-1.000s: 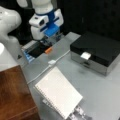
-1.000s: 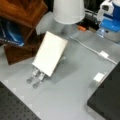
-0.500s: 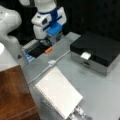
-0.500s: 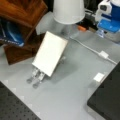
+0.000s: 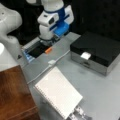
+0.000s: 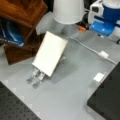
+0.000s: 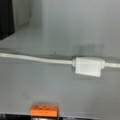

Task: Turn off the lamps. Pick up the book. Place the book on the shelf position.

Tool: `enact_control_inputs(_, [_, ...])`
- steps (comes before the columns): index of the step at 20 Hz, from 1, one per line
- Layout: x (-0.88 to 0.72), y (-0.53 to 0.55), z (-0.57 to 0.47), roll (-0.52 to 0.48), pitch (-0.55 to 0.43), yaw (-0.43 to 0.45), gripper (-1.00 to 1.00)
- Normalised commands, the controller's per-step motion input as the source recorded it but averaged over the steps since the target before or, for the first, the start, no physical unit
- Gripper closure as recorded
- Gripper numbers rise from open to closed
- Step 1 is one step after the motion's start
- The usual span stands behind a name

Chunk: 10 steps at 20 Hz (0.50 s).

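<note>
Wrist view: inline switch [image 7: 88, 66] on white cord. Gripper [image 5: 47, 43] above the table, jaw state unclear. I judge book [image 5: 59, 92] light, stiff, propped; grip free edge.

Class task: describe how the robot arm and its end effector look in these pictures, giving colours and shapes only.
In both front views the arm has smooth, rounded glossy white shells. A bright blue block sits at its wrist, also visible in a front view. The end effector below is white with darker parts underneath. No markings can be made out.
</note>
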Motion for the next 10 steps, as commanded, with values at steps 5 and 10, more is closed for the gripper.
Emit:
enact_control_inputs(5, [0.66, -0.02, 0.30, -0.207, 0.363, 0.126, -1.00])
enact_control_inputs(10, [0.69, -0.09, 0.25, -0.215, 0.310, 0.108, -1.00])
